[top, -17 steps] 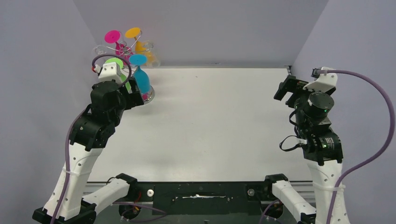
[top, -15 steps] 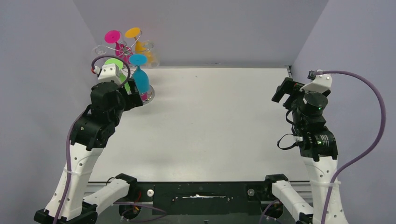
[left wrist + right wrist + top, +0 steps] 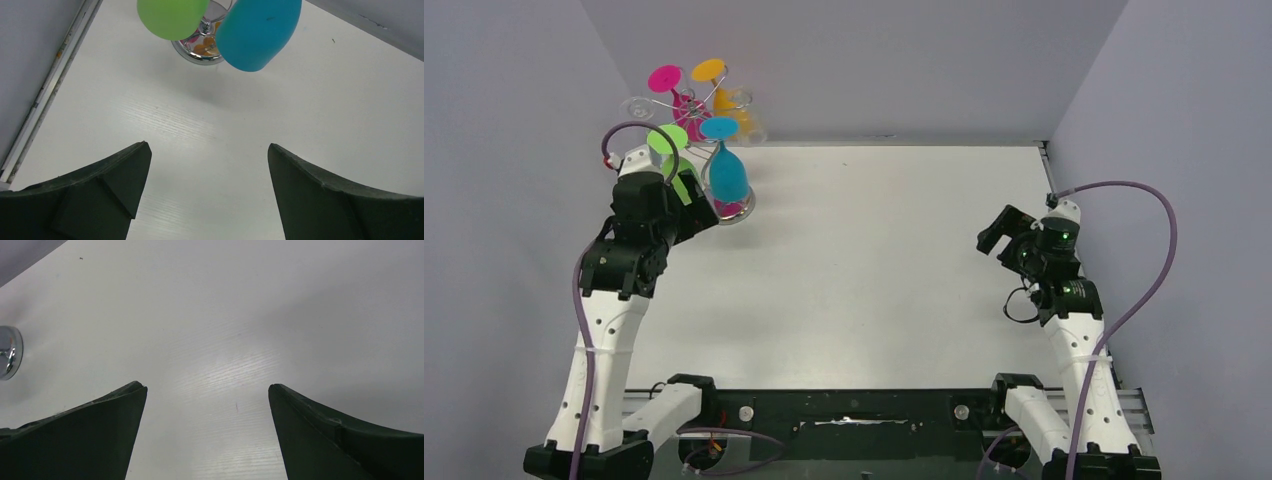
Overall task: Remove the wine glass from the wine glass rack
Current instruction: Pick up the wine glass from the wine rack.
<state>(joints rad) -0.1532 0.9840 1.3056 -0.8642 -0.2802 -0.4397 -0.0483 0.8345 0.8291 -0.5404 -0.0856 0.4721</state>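
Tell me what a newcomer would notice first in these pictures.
The thin silver wire rack at the far left corner of the white table, hung with upside-down glasses: pink glass, orange glass, green glass and blue glass. The left gripper is open, facing the green and blue ones; the right gripper is open over the table.

Blue glass [image 3: 727, 174] on wine glass rack [image 3: 739, 208] — far left
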